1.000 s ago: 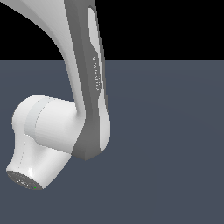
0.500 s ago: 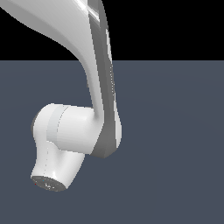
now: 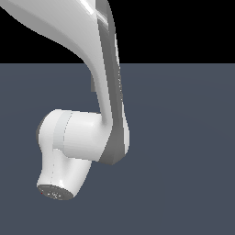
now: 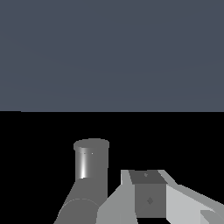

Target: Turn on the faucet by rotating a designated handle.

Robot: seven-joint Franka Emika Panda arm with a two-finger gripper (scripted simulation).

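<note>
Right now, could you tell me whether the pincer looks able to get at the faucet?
Probably yes: in the wrist view the grey faucet stands close beside the pincer, with nothing between them. Whether they already touch, I cannot tell.

Grey faucet [image 4: 91,168] cylinder just beside the claw [image 4: 151,199]; open slate floor [image 4: 112,52] beyond.

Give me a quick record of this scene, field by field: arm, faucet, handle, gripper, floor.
arm: bulky white robot arm fills the exterior view, hiding the faucet there
faucet: grey metal cylinder standing upright in the wrist view, with a second grey tube running off from its foot; spout not in view
handle: cannot be identified for certain
gripper: grey fingers beside the cylinder; contact unclear
floor: plain blue-grey surface
</note>
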